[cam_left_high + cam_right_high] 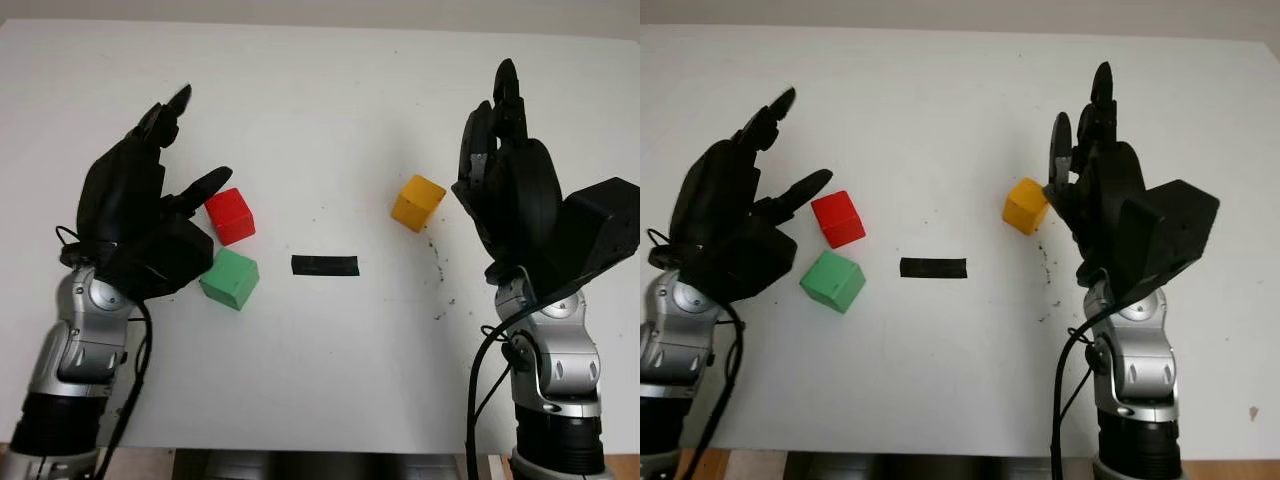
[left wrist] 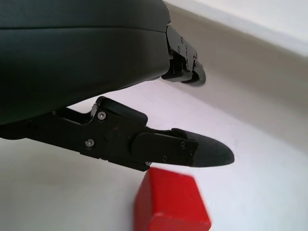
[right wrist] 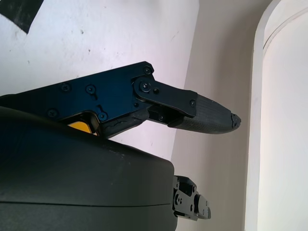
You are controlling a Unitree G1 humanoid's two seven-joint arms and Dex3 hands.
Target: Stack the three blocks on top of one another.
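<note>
A red block (image 1: 230, 215) lies on the white table (image 1: 330, 100) at left of centre, with a green block (image 1: 230, 278) just in front of it, the two nearly touching. A yellow block (image 1: 417, 202) sits apart, right of centre. My left hand (image 1: 150, 205) is open above the table just left of the red and green blocks, its thumb (image 2: 192, 151) hanging over the red block (image 2: 171, 202). My right hand (image 1: 505, 165) is open just right of the yellow block, holding nothing.
A strip of black tape (image 1: 324, 265) is stuck to the table between the green and yellow blocks. Small dark specks (image 1: 438, 270) dot the surface in front of the yellow block. The table's front edge (image 1: 300, 452) runs close to both arms.
</note>
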